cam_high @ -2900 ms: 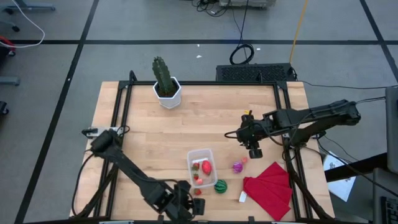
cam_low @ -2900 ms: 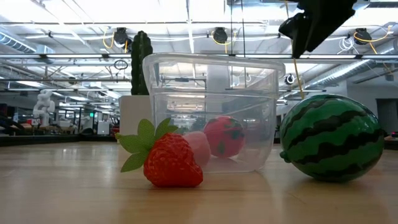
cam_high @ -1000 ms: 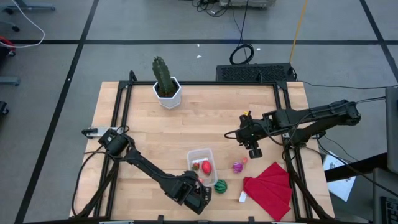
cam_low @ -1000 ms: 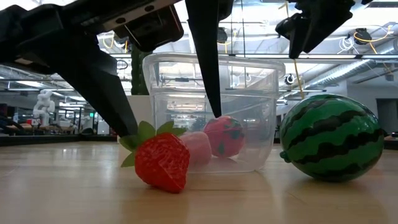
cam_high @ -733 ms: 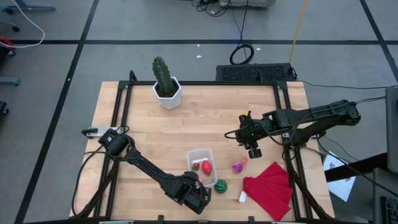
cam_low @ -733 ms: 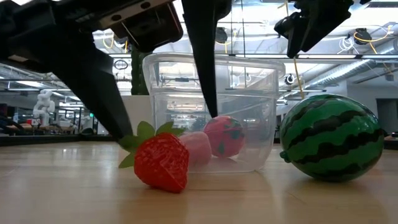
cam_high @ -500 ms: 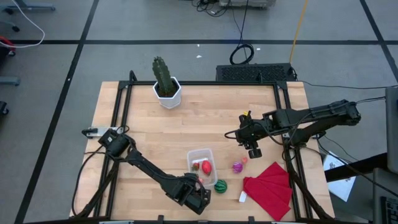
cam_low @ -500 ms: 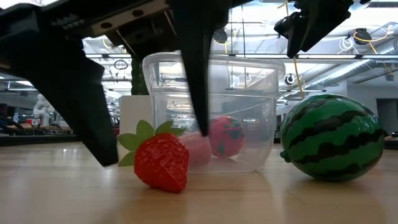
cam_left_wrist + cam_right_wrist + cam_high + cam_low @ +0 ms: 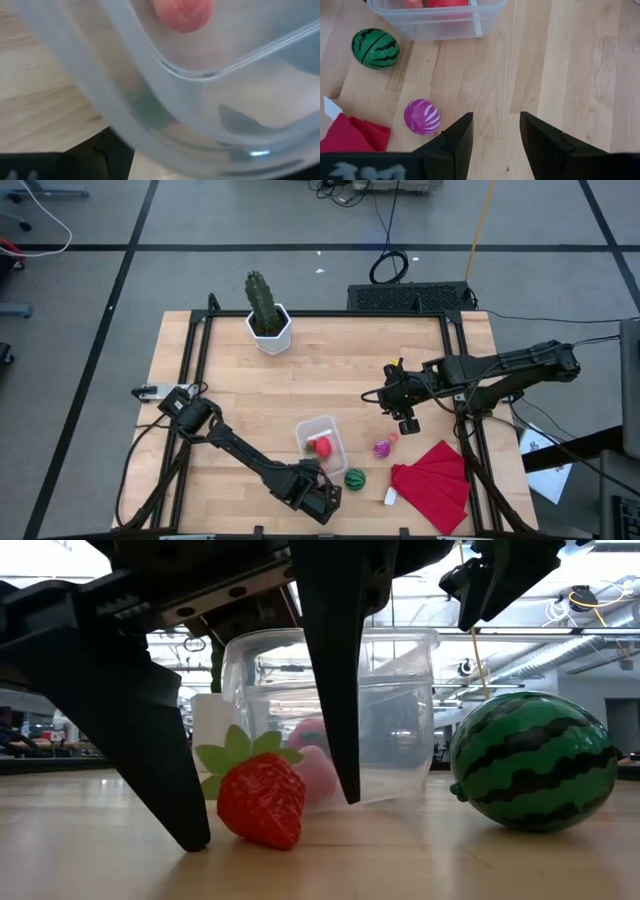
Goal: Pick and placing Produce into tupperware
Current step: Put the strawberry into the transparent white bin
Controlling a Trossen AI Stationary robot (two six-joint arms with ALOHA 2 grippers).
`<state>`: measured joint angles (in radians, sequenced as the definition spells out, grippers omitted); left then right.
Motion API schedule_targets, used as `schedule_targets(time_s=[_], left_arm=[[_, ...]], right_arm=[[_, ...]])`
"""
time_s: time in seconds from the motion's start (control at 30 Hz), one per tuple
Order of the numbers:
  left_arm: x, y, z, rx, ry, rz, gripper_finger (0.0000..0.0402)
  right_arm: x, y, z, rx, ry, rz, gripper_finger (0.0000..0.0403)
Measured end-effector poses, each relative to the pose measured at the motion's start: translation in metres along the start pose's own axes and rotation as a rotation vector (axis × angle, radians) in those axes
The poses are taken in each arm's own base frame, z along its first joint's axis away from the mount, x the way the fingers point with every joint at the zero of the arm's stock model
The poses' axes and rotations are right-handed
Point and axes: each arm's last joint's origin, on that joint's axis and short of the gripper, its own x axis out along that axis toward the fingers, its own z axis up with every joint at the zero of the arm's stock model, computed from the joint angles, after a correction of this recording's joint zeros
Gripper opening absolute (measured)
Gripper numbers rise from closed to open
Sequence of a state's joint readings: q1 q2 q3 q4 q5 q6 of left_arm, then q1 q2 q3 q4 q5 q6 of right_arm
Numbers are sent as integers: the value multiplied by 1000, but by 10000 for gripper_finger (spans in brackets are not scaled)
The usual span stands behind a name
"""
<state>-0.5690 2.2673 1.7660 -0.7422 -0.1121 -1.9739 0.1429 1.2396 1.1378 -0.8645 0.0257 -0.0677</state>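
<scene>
Left gripper [image 9: 265,810] is seen in the low view with two dark fingers [image 9: 335,690] spread wide, tips on the wood, a red strawberry [image 9: 260,802] between them and not gripped. One finger is set just in front of the tupperware [image 9: 385,690], the other on the strawberry's far side. The strawberry is matte, dimpled, with flat green leaves; it lies outside the container, touching or nearly touching its wall. This straddle is hidden in the high view, where only the left gripper [image 9: 318,498] is seen at the table's near edge, just beside the tupperware [image 9: 303,430]. In the left wrist view the frame is filled by a translucent rounded rim [image 9: 115,100] with a pink-red blur [image 9: 183,12] behind it.

Right gripper [image 9: 492,131] is held above bare wood, fingers apart and empty. Ahead of them a glossy purple striped ball [image 9: 422,116], a green striped watermelon [image 9: 375,48] and a red cloth [image 9: 347,136] corner are shown, the tupperware farther off. Red and pink pieces [image 9: 321,447] are seen inside the container from above. A cactus [image 9: 263,304] in a white pot is set well apart at the far side of the wooden table [image 9: 230,390]. In the low view the watermelon stands beside the container, clear of the fingers
</scene>
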Motion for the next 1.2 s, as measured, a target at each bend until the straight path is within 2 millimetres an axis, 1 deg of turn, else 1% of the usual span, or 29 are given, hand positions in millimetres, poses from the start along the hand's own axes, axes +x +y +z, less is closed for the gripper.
schedule_targets(time_s=[0.3,0.5,0.57,0.73,0.87,1.2], left_arm=[[1,-1,0,-21,-30,-24,257],[-8,-5,2,-10,-106,-95,257],[-11,-8,0,5,-113,-131,257],[-16,-12,-3,31,-106,-145,257],[-16,-9,-5,26,-108,-132,257],[-18,-2,-23,-7,-65,-131,257]], right_arm=[[0,0,0,1,0,0,153],[0,0,0,0,1,0,153],[0,0,0,0,1,0,153],[0,0,0,0,1,0,153],[0,0,0,0,1,0,153],[0,0,0,-1,1,0,153]])
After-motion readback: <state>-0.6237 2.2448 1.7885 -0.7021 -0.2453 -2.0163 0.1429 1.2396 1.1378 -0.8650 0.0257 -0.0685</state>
